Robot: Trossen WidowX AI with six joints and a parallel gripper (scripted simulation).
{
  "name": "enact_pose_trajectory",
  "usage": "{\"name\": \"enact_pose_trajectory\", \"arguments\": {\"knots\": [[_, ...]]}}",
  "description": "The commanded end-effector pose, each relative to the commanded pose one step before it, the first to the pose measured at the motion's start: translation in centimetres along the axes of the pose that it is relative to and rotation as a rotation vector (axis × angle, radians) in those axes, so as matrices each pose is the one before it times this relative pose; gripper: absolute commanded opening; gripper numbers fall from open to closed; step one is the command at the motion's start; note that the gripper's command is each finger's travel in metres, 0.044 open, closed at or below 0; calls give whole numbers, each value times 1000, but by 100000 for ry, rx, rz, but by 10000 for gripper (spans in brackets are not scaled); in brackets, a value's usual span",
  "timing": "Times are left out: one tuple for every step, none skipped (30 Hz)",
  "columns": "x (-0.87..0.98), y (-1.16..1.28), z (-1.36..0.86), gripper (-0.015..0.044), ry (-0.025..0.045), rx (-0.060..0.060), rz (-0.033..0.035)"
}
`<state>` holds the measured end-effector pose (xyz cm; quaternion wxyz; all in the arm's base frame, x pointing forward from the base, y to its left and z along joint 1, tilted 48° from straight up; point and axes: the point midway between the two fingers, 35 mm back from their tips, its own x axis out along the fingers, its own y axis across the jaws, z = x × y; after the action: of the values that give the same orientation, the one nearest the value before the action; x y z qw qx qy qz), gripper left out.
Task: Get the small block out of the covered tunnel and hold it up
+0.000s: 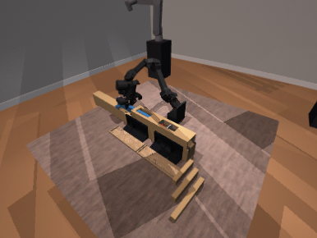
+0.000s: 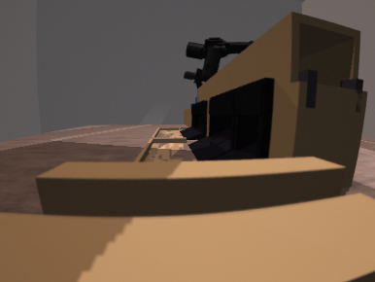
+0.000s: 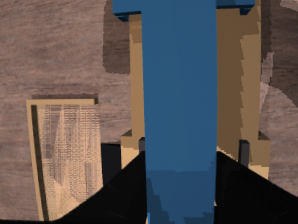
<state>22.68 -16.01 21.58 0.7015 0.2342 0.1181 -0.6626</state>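
The wooden tunnel (image 1: 186, 134) (image 2: 284, 112) runs diagonally across the mat, with openings in its top. A blue handle (image 1: 120, 106) (image 3: 180, 75) lies along the open wooden channel (image 1: 103, 101) (image 3: 241, 60) at the tunnel's far left end, and has a crossbar at its outer end. My gripper (image 3: 180, 160) is shut on the blue handle, one finger on each side, close to the tunnel mouth. More blue shows through the nearer top opening. Small bits of red and white show in the other top opening; I cannot tell whether they are the block. The exterior view does not show the fingertips.
Three loose wooden rods (image 1: 183, 171) (image 1: 186, 185) (image 1: 187, 199) lie past the tunnel's right end. Black sloping panels (image 1: 136, 128) (image 1: 167, 147) stand at the tunnel's front side. Framed mesh trays (image 1: 125, 138) (image 1: 158, 159) (image 3: 70, 150) lie before them. The arm's base (image 1: 176, 112) stands behind the tunnel.
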Motion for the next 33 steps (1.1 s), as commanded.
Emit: {"name": "enact_pose_trajectory", "arguments": {"knots": [[-21, 200, -2574, 0, 4074, -3168, 804], [-28, -27, -307, 0, -36, 1, 32], [-29, -31, -305, 0, -46, 0, 37], [-31, -34, -304, 0, -56, -2, 44], [-32, -38, -303, 0, -67, -3, 50], [-33, -41, -298, 0, -77, -4, 56], [-26, -34, -230, 0, -67, -4, 48], [-16, -22, -140, 0, -44, -3, 31], [-6, -7, -47, 0, -15, -1, 11], [0, 0, 0, 0, 0, 0, 0], [0, 0, 0, 0, 0, 0, 0], [0, 0, 0, 0, 0, 0, 0], [0, 0, 0, 0, 0, 0, 0], [0, 0, 0, 0, 0, 0, 0], [0, 0, 0, 0, 0, 0, 0], [0, 0, 0, 0, 0, 0, 0], [0, 0, 0, 0, 0, 0, 0], [0, 0, 0, 0, 0, 0, 0], [0, 0, 0, 0, 0, 0, 0], [0, 0, 0, 0, 0, 0, 0], [0, 0, 0, 0, 0, 0, 0], [0, 0, 0, 0, 0, 0, 0], [0, 0, 0, 0, 0, 0, 0], [0, 0, 0, 0, 0, 0, 0], [0, 0, 0, 0, 0, 0, 0], [0, 0, 0, 0, 0, 0, 0], [0, 0, 0, 0, 0, 0, 0], [0, 0, 0, 0, 0, 0, 0], [0, 0, 0, 0, 0, 0, 0], [0, 0, 0, 0, 0, 0, 0], [0, 0, 0, 0, 0, 0, 0], [0, 0, 0, 0, 0, 0, 0], [0, 0, 0, 0, 0, 0, 0]]}}
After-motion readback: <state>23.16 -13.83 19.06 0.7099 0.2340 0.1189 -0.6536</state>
